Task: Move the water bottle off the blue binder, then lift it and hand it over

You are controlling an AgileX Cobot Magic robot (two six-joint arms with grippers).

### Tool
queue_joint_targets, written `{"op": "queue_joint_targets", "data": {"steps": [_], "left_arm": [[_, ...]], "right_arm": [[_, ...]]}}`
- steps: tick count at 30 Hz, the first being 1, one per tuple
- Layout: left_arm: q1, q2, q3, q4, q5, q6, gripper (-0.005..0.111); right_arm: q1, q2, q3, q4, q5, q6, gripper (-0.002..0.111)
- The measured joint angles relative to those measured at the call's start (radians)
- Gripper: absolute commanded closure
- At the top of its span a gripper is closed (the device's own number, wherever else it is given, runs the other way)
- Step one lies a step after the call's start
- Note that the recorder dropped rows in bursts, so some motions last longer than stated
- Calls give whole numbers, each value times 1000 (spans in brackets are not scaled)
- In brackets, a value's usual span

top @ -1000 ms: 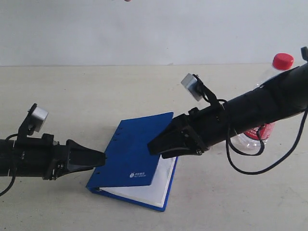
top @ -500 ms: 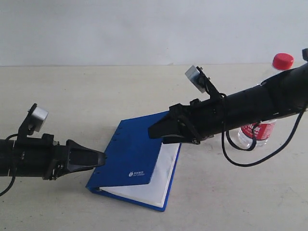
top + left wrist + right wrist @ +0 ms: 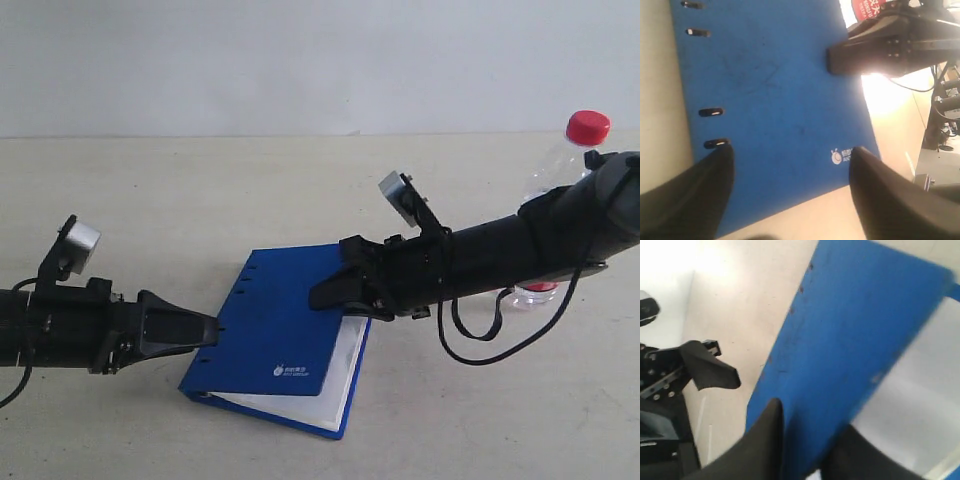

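A: Jaws?

B: Right gripper (image 3: 807,430) was nearly closed, pinching the binder (image 3: 275,320) by its cover edge, with white pages showing under it. Left gripper (image 3: 790,152) was spread wide over the spine corner and held nothing.

A: Bottle (image 3: 548,172)?

B: Upper right of the exterior frame, upright on the table (image 3: 150,200) behind the right arm, well off the binder.

A: Handling?

B: The binder looked to have a stiff cover on a loose hinge, so it would likely flop open. Better to grab cover and pages together at the open edge. The bottle was probably light, slick and easily dented.

A: Room?

B: Plain beige tabletop, white wall (image 3: 300,60).
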Motion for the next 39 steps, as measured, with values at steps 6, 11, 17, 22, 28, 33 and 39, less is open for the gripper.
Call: {"op": "queue_joint_targets", "data": {"steps": [6,11,17,22,28,33,39], "left_arm": [[0,0,-73,0,-134,30,45],[0,0,-133,0,-151,41,45],[0,3,-149,0,-169,55,45],[0,63,-151,0,-148,70,45],[1,200,-166,0,120,151,45],[1,264,-183,-10,175,172,45],[1,281,-183,-10,191,157,49]], "right_arm": [[0,0,0,-5,32,-111,108],[0,0,0,-81,204,-201,108],[0,0,0,-140,237,-224,108],[0,-15,0,-196,239,-229,108],[0,-53,0,-251,239,-227,108],[0,-67,0,-266,230,-227,108],[0,-69,0,-280,223,-213,108]]}}
